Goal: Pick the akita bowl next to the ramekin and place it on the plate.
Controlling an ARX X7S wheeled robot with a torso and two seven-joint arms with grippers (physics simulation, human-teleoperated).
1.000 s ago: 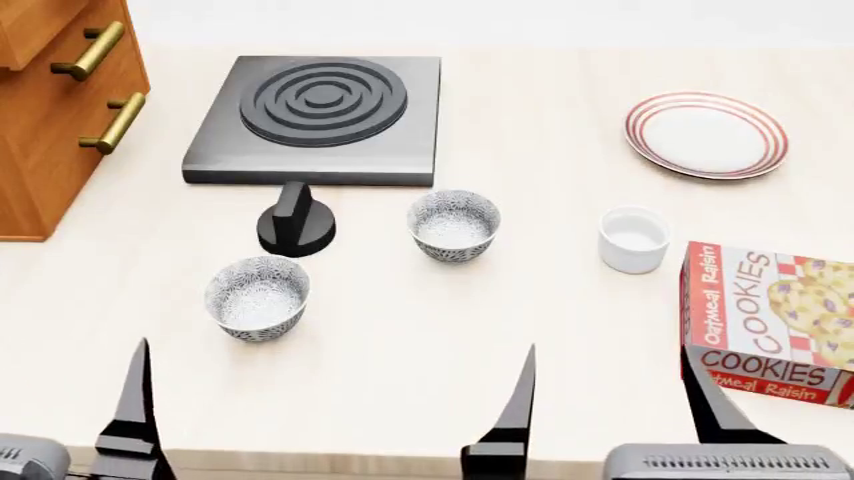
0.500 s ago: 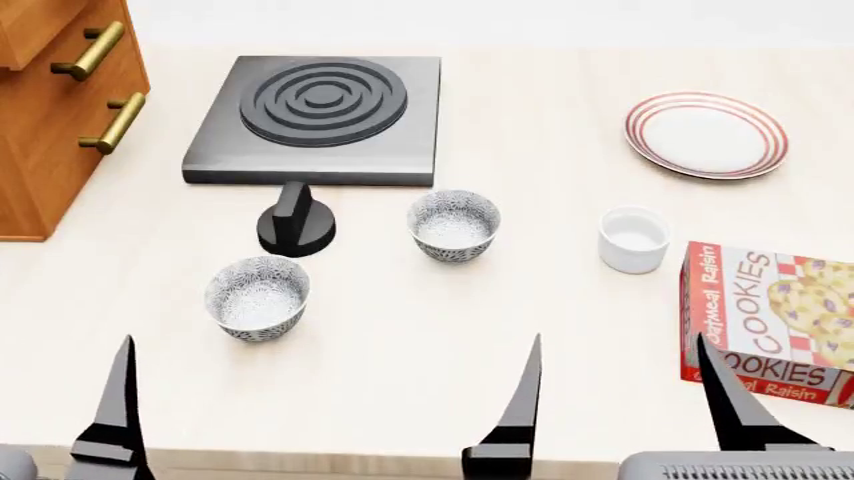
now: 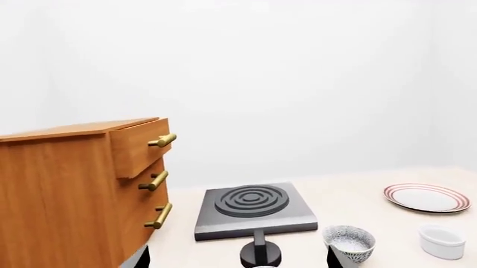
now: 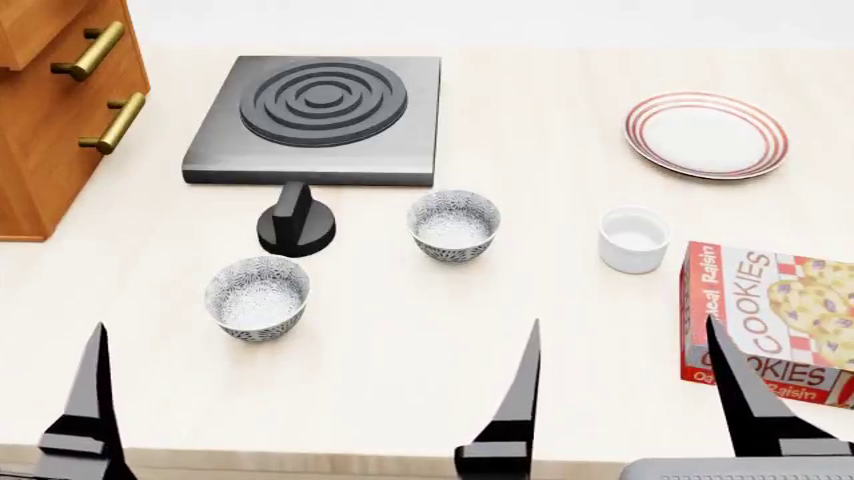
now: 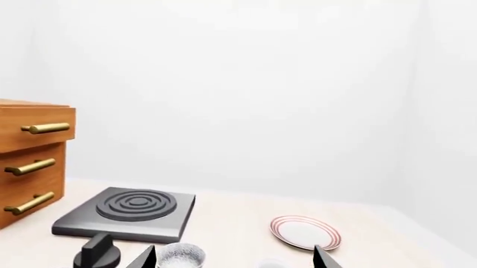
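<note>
I look down over a pale table [image 4: 400, 340]. The bowl [image 4: 454, 225] I am after sits near the centre of my head view, a small deep round cup, white, covered inside and out with fine grey-black speckled flowers, narrowing to a small foot. It stands upright and nothing touches it. The ramekin [image 4: 633, 239], a plain glossy white straight-sided cup, stands apart from it at 3 o'clock. The plate [image 4: 706, 134], shallow and white with red rings round its rim, lies at 2 o'clock from the bowl, well apart.

A second speckled bowl [image 4: 256, 297] just like the first stands at 8 o'clock from it. A black knob [image 4: 296, 222] sits at 9 o'clock from the target bowl, and a dark hob [image 4: 320, 118] lies at 11 o'clock. A wooden drawer unit [image 4: 60, 100] with brass handles fills the far left. A cookie box [image 4: 774, 320] lies just beside the ramekin, at 4 o'clock from it.

My right gripper [image 4: 627, 380] hangs low at 5 o'clock, its jaws spread wide and holding nothing. Of my left gripper [image 4: 87, 415] only one finger shows in my head view, but its wrist view shows its jaws spread wide.
</note>
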